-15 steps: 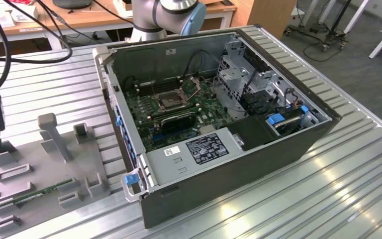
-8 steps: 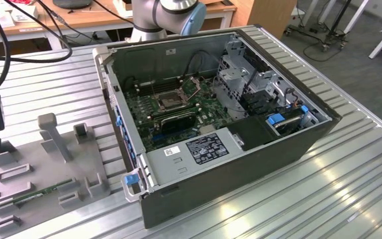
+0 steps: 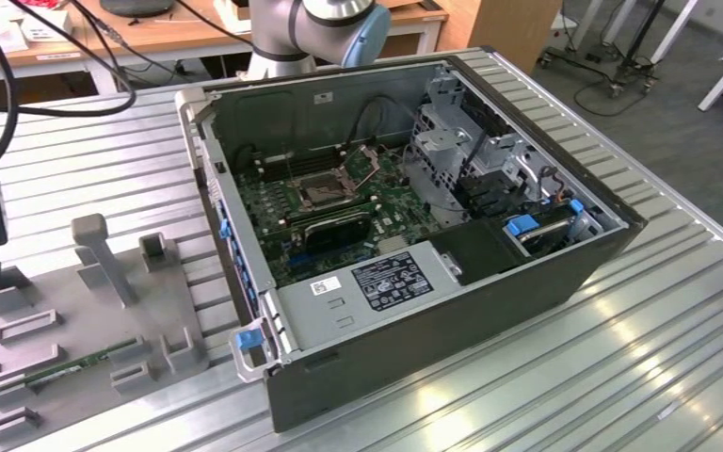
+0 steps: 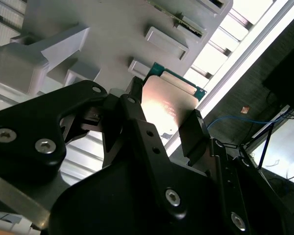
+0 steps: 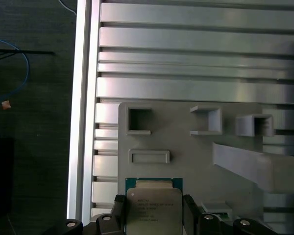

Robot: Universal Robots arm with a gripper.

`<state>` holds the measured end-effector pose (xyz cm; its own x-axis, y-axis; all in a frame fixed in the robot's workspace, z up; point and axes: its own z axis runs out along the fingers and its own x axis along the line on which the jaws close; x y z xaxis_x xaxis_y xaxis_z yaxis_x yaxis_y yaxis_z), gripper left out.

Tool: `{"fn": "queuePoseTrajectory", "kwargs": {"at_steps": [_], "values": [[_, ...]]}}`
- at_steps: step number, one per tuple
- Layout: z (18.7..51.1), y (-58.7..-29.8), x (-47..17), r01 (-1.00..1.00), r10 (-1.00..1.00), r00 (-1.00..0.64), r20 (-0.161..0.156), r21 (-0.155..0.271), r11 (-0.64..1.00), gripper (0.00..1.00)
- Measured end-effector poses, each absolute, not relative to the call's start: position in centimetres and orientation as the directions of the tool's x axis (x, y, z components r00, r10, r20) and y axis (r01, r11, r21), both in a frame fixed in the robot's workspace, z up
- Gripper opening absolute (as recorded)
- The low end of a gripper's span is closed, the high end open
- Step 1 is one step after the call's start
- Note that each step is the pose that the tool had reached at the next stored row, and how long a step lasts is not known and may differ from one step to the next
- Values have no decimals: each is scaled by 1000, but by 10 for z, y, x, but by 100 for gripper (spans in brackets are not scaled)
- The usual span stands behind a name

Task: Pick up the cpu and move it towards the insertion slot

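Closest to the wrist cameras, the black two-fingered gripper (image 5: 153, 209) is clamped on the cpu (image 5: 153, 203), a flat square chip with a silvery-beige metal lid and a green rim. One finger presses each of two opposite edges, a hold that probably keeps the pads off the lid and off the contact face below. The chip lies level over the pale grey plastic fixture tray (image 5: 186, 161). It has cleared the tray surface.

The tray's moulded pockets and posts seem meant to park each part in a known spot. A long thin green memory stick (image 3: 79, 365) rests in one of its grooves. The tray sits on a ribbed aluminium table (image 3: 587, 377), at the exterior view's left.

Farther off, well apart from the chip, a dark grey computer case (image 3: 462, 311) lies on its side with the panel off, presumably so the board faces up. It holds a green circuit board (image 3: 336, 221), a silver labelled power supply box (image 3: 375, 282) and a metal drive cage (image 3: 456, 141). On the board is the insertion slot (image 3: 324, 188), a silver-framed square with a dark centre.
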<state>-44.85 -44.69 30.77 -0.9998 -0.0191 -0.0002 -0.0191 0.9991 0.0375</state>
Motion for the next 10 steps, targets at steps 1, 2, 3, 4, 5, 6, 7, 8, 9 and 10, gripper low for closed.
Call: {"fn": "queuePoseTrajectory", "kwargs": {"at_steps": [1, 2, 3, 4, 5, 6, 7, 8, 9, 10], "values": [[309, -447, -449, -19, -19, -1000, 0, 37, 999, 55], [310, -447, -449, -19, -19, -1000, 0, 37, 999, 55], [311, -447, -449, -19, -19, -1000, 0, 37, 999, 55], [312, -447, -448, -19, -19, -1000, 0, 37, 999, 55], [313, -447, -449, -19, -19, -1000, 0, 37, 999, 55], [314, -447, -449, -19, -19, -1000, 0, 37, 999, 55], [315, -447, -449, -19, -19, -1000, 0, 38, 999, 55], [317, -447, -449, -19, -19, -1000, 0, 37, 999, 55], [318, -447, -448, -19, -19, -1000, 0, 37, 999, 55], [319, -447, -449, -19, -19, -1000, 0, 37, 999, 55]]}}
